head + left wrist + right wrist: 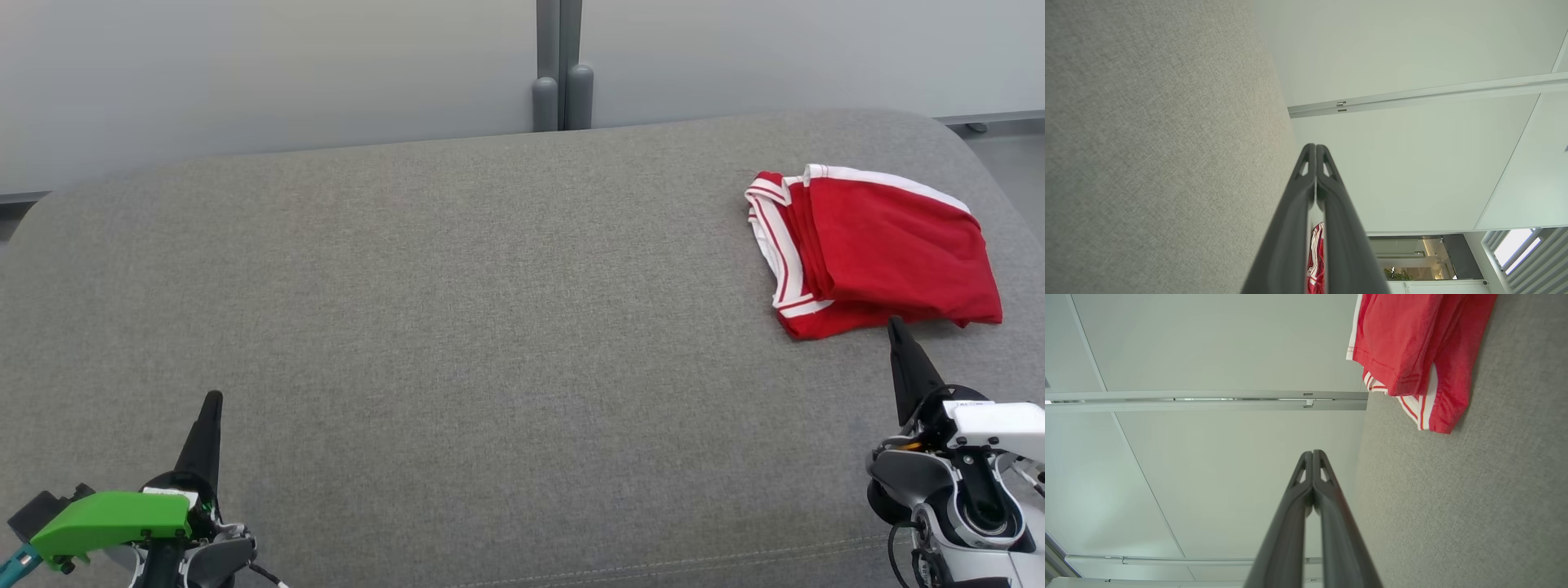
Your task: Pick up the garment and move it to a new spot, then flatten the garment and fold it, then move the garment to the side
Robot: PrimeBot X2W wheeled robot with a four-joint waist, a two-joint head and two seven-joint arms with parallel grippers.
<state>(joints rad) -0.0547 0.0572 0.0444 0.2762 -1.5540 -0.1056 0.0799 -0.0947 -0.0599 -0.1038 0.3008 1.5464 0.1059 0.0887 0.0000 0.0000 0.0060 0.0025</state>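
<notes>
The garment (878, 249) is red with white stripes along its edges and lies folded in a compact stack at the far right of the grey upholstered surface (457, 310). My right gripper (896, 325) is shut with nothing in it, its tip just short of the garment's near edge. In the right wrist view the garment (1412, 347) lies up and to the right of the shut right gripper (1313, 452). My left gripper (213, 398) is shut and empty at the lower left, far from the garment. In the left wrist view, a sliver of the garment (1316, 265) shows behind the left gripper (1315, 145).
A pale wall with a grey vertical post (562, 73) stands behind the surface. The surface's front seam (653, 563) runs along the bottom, and its rounded right corner (971, 147) lies just beyond the garment.
</notes>
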